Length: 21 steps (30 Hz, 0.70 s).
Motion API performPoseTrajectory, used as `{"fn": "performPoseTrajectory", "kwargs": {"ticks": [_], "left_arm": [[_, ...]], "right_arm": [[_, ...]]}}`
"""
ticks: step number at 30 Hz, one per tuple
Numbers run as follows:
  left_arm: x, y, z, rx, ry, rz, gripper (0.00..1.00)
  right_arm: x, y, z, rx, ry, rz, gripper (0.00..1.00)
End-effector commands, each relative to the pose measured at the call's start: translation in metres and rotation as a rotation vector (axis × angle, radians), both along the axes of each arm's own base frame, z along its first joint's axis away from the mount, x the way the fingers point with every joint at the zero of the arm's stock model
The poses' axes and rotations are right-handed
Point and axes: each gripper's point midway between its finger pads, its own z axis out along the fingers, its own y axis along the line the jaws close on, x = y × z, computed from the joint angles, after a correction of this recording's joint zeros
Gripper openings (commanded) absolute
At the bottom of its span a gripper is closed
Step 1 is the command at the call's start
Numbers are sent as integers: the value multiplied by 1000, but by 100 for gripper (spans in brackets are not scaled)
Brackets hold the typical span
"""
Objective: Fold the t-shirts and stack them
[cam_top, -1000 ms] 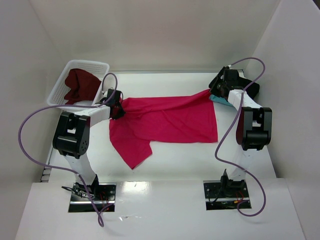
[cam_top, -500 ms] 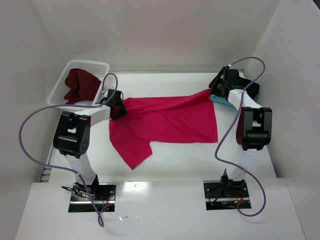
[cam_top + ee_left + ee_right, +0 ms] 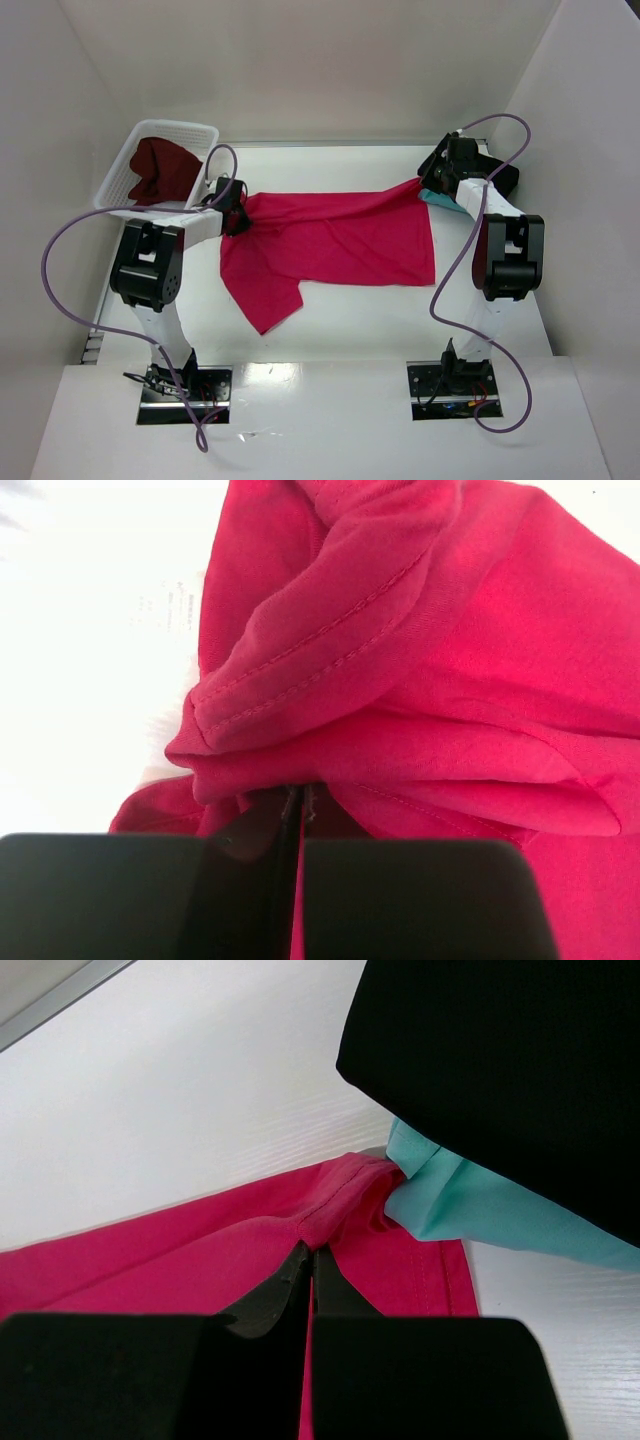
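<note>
Across table (image 3: 380,310) middle: crimson-pink t-shirt (image 3: 340,240) lies spread; left gripper (image 3: 240,211) pinches left end, right gripper (image 3: 424,186) pinches right end.

You're looking at a plain crimson-pink shirt (image 3: 340,235) on a white table (image 3: 330,320), no print, with the hem stitching in the same pink. Your white lattice basket (image 3: 114,182) shows a dark maroon shirt (image 3: 160,170). On your right, a black shirt (image 3: 500,1050) and a teal shirt (image 3: 470,1210), both plain.
</note>
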Motion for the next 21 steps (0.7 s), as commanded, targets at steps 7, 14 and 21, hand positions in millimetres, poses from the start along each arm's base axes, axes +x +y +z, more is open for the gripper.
{"fn": "performPoseTrajectory", "kwargs": {"ticks": [7, 14, 21], "left_arm": [[12, 1, 39, 5, -58, 1, 0], [15, 12, 84, 24, -123, -9, 0], [7, 20, 105, -1, -139, -37, 0]], "right_arm": [[13, 1, 14, -21, -44, 5, 0], [12, 3, 15, -15, -44, 13, 0], [16, 3, 22, -16, -63, 13, 0]]}}
